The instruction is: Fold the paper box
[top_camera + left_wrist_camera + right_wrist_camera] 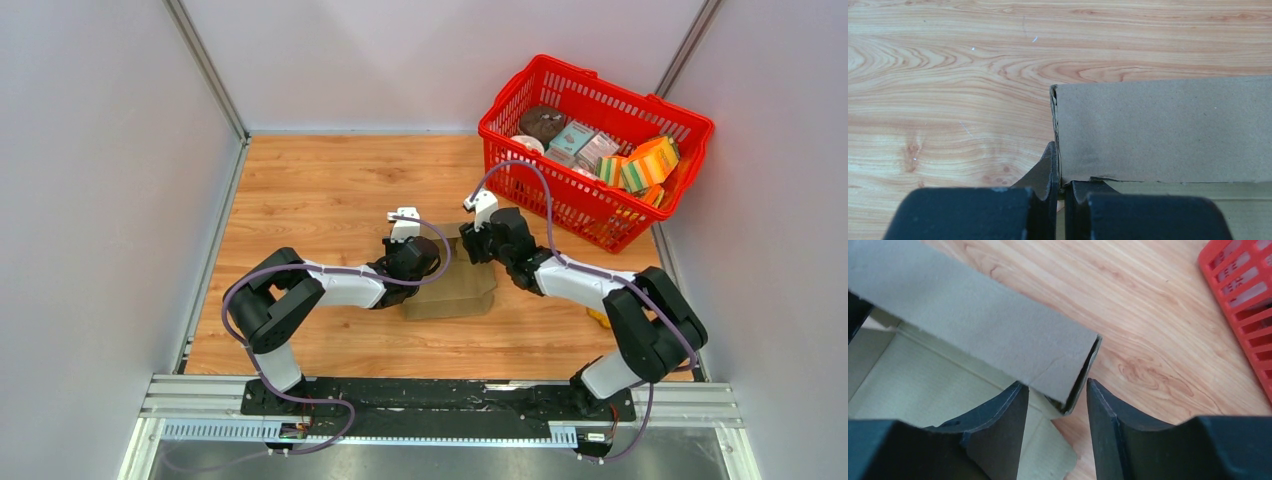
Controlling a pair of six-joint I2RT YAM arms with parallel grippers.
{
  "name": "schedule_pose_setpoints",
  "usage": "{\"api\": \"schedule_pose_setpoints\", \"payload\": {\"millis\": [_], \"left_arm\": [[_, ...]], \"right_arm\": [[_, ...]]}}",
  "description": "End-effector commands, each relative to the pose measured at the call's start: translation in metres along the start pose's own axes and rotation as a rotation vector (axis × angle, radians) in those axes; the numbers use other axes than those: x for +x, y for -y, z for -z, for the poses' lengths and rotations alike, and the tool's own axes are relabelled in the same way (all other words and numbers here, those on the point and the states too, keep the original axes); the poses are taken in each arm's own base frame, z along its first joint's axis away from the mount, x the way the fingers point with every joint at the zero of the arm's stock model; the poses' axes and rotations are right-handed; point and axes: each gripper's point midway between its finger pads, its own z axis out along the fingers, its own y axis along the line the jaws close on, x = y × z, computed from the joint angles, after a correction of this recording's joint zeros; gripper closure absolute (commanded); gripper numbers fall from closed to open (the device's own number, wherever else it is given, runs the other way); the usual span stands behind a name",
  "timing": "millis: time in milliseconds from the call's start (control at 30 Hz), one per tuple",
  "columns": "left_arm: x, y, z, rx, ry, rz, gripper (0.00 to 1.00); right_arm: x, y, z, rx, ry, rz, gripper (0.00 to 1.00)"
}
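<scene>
1. The paper box (455,292) is plain brown cardboard, partly folded. It lies on the wooden counter (320,190) between the two arms, a little toward the near edge.
2. One long wall (1163,130) stands upright above the paler inner floor of the box.
3. The left hand (1062,195) has its fingers (1048,200) pressed nearly together. They pinch the bottom corner at one end of that wall.
4. The right hand (1054,383) is about half open. Its fingers (998,430) straddle the other end of the wall (the doubled edge sits between them, and I cannot tell that they squeeze it).
5. The red basket (690,125) sits at the far right corner of the counter, well apart from the box.
6. It holds printed packages, orange and green (645,165) and teal (572,140). Their lettering is too small to read.
</scene>
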Motion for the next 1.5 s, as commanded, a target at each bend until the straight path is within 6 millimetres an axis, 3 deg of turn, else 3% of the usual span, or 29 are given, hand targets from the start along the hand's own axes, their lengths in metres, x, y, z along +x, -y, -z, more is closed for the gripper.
{"api": "schedule_pose_setpoints", "payload": {"millis": [0, 133, 333, 367, 433, 533, 733, 867, 900, 933, 967, 1067, 1100, 1133, 1200, 1333, 1433, 1467], "left_arm": [[-0.009, 0.002, 0.003, 0.018, 0.018, 0.037, 1.0], [-0.008, 0.002, 0.002, 0.015, 0.015, 0.035, 1.0], [-0.009, 0.002, 0.002, 0.017, 0.016, 0.037, 1.0], [-0.009, 0.003, 0.002, 0.017, 0.016, 0.037, 1.0], [-0.009, 0.002, 0.002, 0.013, 0.015, 0.033, 1.0], [-0.008, 0.0, 0.002, 0.006, 0.014, 0.029, 1.0], [-0.009, -0.001, 0.003, 0.002, 0.016, 0.027, 1.0], [-0.009, -0.001, 0.002, -0.002, 0.015, 0.024, 1.0], [-0.009, -0.002, 0.002, -0.005, 0.013, 0.022, 1.0], [-0.009, -0.002, 0.002, -0.008, 0.014, 0.025, 1.0], [-0.009, -0.003, 0.002, -0.01, 0.014, 0.029, 1.0], [-0.009, -0.004, 0.003, -0.018, 0.016, 0.042, 1.0], [-0.009, -0.004, 0.003, -0.019, 0.016, 0.045, 1.0], [-0.008, -0.005, 0.003, -0.021, 0.016, 0.047, 1.0], [-0.009, -0.006, 0.003, -0.024, 0.019, 0.056, 1.0], [-0.009, -0.007, 0.004, -0.027, 0.015, 0.063, 1.0], [-0.01, -0.009, 0.007, -0.02, 0.013, 0.083, 0.83], [-0.011, -0.011, 0.01, -0.014, 0.015, 0.094, 0.73]], "right_arm": [[-0.027, 0.006, -0.013, 0.085, 0.109, -0.051, 0.5], [-0.024, 0.005, -0.02, 0.126, 0.107, -0.1, 0.53], [-0.019, 0.011, -0.023, 0.287, 0.094, -0.122, 0.67], [-0.019, 0.009, -0.025, 0.3, 0.094, -0.141, 0.76], [-0.017, 0.014, -0.03, 0.368, 0.071, -0.153, 0.79], [-0.009, 0.014, -0.036, 0.447, 0.02, -0.188, 0.99], [0.018, 0.019, -0.035, 0.647, -0.027, -0.241, 1.0], [0.029, 0.013, -0.035, 0.612, -0.046, -0.213, 1.0], [0.014, 0.01, -0.032, 0.578, -0.004, -0.229, 0.98], [0.013, 0.007, -0.03, 0.55, -0.001, -0.228, 0.92], [0.009, 0.006, -0.026, 0.534, 0.001, -0.232, 0.74], [0.004, 0.002, -0.007, 0.487, -0.024, -0.262, 0.45], [0.019, 0.001, 0.002, 0.477, -0.077, -0.247, 0.42], [0.013, -0.001, 0.013, 0.459, -0.068, -0.263, 0.41], [0.027, -0.001, 0.028, 0.451, -0.123, -0.273, 0.37], [0.034, -0.009, 0.054, 0.368, -0.136, -0.325, 0.34], [0.008, -0.015, 0.063, 0.263, -0.079, -0.392, 0.32], [-0.002, -0.01, 0.066, 0.257, -0.058, -0.411, 0.32]]}}
